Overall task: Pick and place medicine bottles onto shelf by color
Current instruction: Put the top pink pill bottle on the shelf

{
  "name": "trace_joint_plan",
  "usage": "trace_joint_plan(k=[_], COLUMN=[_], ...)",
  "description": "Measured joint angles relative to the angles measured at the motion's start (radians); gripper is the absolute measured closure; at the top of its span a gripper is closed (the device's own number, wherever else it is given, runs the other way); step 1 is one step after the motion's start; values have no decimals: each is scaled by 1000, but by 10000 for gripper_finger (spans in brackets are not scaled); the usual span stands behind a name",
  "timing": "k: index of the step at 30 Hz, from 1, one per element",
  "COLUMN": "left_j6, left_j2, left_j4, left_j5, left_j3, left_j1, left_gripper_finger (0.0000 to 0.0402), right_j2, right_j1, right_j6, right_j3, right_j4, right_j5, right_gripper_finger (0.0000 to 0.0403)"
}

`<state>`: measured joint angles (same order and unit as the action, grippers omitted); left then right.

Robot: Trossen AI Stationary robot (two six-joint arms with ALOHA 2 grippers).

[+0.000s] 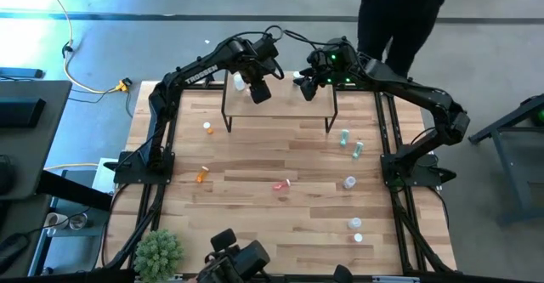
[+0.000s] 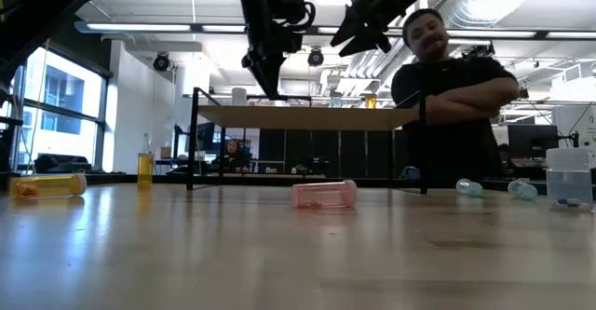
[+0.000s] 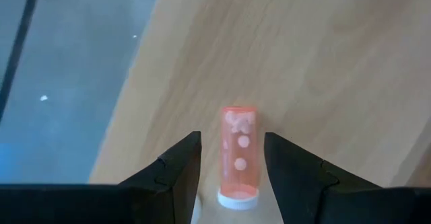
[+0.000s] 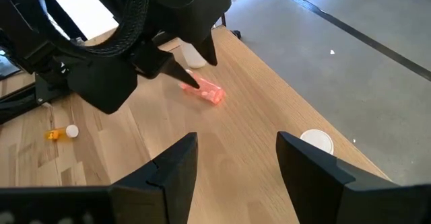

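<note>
I see a translucent pink-red medicine bottle (image 3: 240,155), a small cylinder with a white cap and pale pills inside, lying on its side on the light-wood shelf (image 1: 289,104), below the spread fingers of my left end effector (image 3: 232,158), which are not touching it. My right end effector (image 4: 236,153) hovers over the same board, fingers apart and empty, beside a white-capped vial (image 4: 316,142). More vials lie scattered on the plank desk (image 1: 255,206) below: orange (image 1: 201,175), pink (image 1: 281,185) and green (image 1: 344,137).
</note>
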<state>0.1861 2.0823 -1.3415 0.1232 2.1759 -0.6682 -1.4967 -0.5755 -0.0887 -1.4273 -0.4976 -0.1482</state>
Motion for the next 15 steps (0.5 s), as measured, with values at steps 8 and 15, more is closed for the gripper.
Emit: trace_joint_plan(k=[8,15], left_j6=[-4,-17], left_j2=[5,8], left_j4=[-5,-4], left_j5=[-10,8], left_j3=[0,-1], left_j1=[3,1], left_gripper_finger=[247,247], right_j2=[0,0], right_j1=[0,0], right_j6=[0,0], right_j3=[0,0], right_j4=[0,0], right_j5=[0,0], right_gripper_finger=[210,210])
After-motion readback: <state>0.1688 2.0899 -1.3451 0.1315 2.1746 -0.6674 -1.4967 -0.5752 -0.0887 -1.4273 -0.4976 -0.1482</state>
